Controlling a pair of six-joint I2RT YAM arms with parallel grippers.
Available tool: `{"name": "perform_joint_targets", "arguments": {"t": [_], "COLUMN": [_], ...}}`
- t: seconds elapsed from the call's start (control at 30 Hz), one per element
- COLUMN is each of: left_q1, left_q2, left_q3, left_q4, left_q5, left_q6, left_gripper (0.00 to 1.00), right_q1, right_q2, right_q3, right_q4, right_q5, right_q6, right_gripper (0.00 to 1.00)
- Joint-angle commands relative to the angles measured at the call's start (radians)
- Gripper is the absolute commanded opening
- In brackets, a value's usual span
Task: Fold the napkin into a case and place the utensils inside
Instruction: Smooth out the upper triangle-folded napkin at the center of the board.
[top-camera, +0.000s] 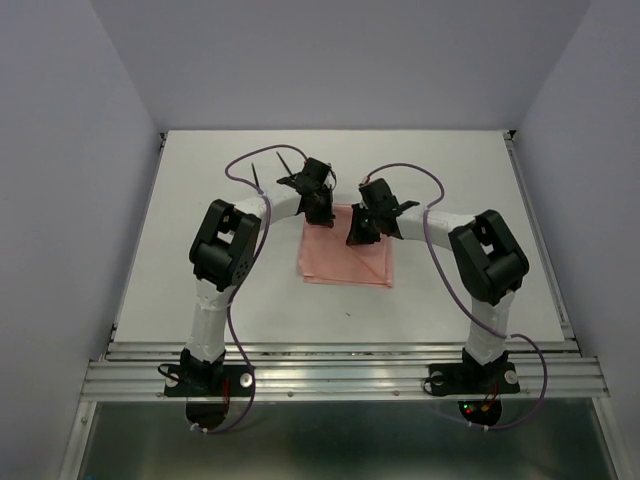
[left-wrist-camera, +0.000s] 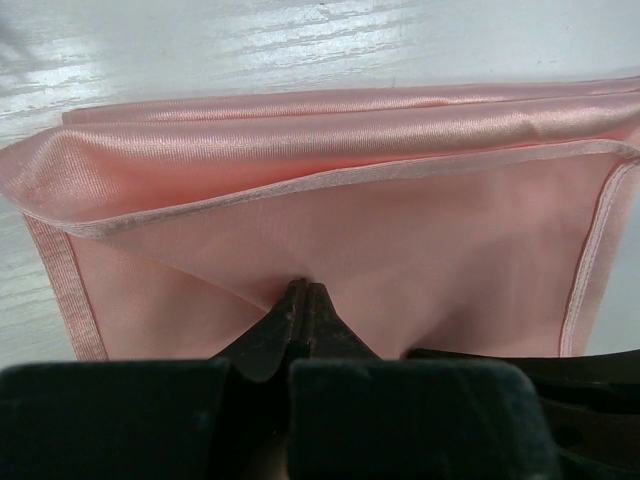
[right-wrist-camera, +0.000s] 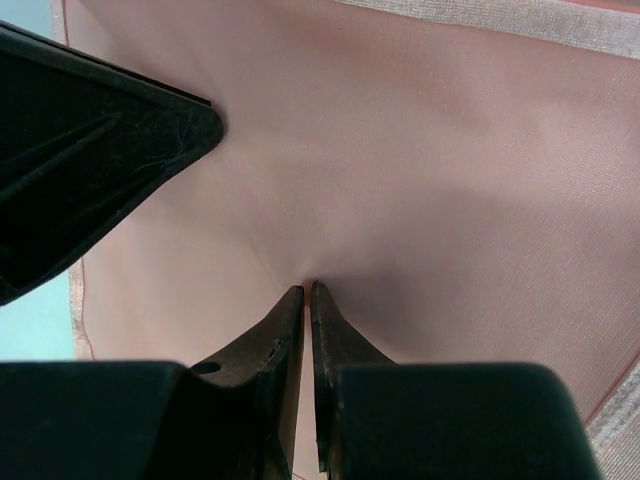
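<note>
On the white table (top-camera: 200, 200), near its middle, the napkin (top-camera: 345, 262) is laid flat as a pink rectangle. The table is enclosed at the far side and at both flanks by plain pale grey-lilac walls (top-camera: 330, 60). A ribbed metal rail (top-camera: 340, 375) is fitted along the near edge, and both arm bases are bolted to it. Purple cables (top-camera: 437, 255) are looped beside each arm. The table top is glossy, and streaks of reflected light are seen on it in the left wrist view.

The left gripper (left-wrist-camera: 303, 288) is positioned at the far left part of the napkin. Its jaws are pressed together on a small pinch of the cloth, which is drawn into creases at the tips. Beyond the pinch, a doubled layer with a hemmed edge is seen across the width of the cloth.

The right gripper (right-wrist-camera: 307, 288) is positioned over the middle of the napkin. Its jaws are closed to a thin slit, and the cloth lies flat under the tips. A dark pointed shape is seen at the upper left of that view; it is the left gripper.

Two slim black utensils (top-camera: 259, 180) are seen on the table beyond the left arm, well apart from the napkin. Fork and spoon cannot be told apart at this size.
</note>
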Motion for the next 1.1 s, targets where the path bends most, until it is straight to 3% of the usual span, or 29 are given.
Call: {"name": "perform_joint_targets", "arguments": {"t": [0.0, 0.73, 1.07], "left_q1": [0.011, 0.02, 0.02], "left_q2": [0.012, 0.011, 0.008], "left_q3": [0.007, 0.004, 0.035], "left_q4": [-0.004, -0.005, -0.031], "left_q5": [-0.008, -0.017, -0.025], "left_q6": [0.026, 0.036, 0.044], "left_gripper": [0.0, 0.0, 0.0], "right_q1": [0.008, 0.008, 0.008], "right_q2": [-0.033, -0.334, -0.384], "right_q3": [-0.056, -0.337, -0.336], "right_q4": [0.019, -0.084, -0.119], "right_q5": [0.028, 0.148, 0.206], "right_q6": [0.001, -0.008, -0.015], "right_gripper": [0.13, 0.13, 0.13]}}
